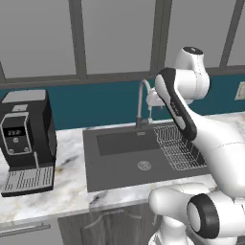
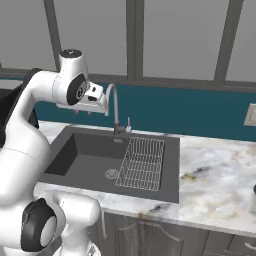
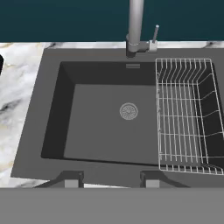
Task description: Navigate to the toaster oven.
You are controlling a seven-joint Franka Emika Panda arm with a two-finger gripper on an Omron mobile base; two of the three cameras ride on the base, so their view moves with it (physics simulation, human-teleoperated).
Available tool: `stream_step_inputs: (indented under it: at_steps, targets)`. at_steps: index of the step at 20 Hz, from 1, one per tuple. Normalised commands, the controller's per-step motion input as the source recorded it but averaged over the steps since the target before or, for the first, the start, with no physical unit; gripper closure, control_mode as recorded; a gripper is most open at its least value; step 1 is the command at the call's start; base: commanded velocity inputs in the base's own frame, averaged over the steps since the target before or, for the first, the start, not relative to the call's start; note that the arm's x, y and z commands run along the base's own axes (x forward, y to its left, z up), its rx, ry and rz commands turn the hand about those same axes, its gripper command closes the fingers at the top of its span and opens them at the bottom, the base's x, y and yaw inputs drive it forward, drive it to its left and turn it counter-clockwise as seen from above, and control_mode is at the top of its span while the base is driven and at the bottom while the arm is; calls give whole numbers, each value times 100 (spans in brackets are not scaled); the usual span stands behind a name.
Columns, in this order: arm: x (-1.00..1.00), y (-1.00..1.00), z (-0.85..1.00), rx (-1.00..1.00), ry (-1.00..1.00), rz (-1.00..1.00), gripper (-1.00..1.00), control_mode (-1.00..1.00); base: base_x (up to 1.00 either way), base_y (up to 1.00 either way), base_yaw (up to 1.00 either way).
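The marble bench [image 1: 72, 191] carries a dark sink [image 3: 109, 127] with a wire rack [image 3: 186, 113] in its right part and a faucet [image 3: 135, 26] behind. A black coffee machine [image 1: 26, 139] stands left of the sink. The pincer [image 3: 109, 180] hovers near the sink's front edge, fingertips apart, holding nothing.

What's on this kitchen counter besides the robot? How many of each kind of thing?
Coffee machine: 1
Sink: 1
Faucet: 1
Wire rack inside the sink: 1
Wall outlet: 1
Total: 5
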Motion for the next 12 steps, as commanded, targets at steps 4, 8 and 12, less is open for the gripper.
stream_step_inputs:
  at_steps: [4,8,12]
  targets:
    - [-2,0,0,0,-2,0,-100,100,-13,0,0]
    - [0,0,0,0,0,0,-100,100,-67,0,-1]
    - [0,0,0,0,0,0,-100,100,-100,-3,-9]
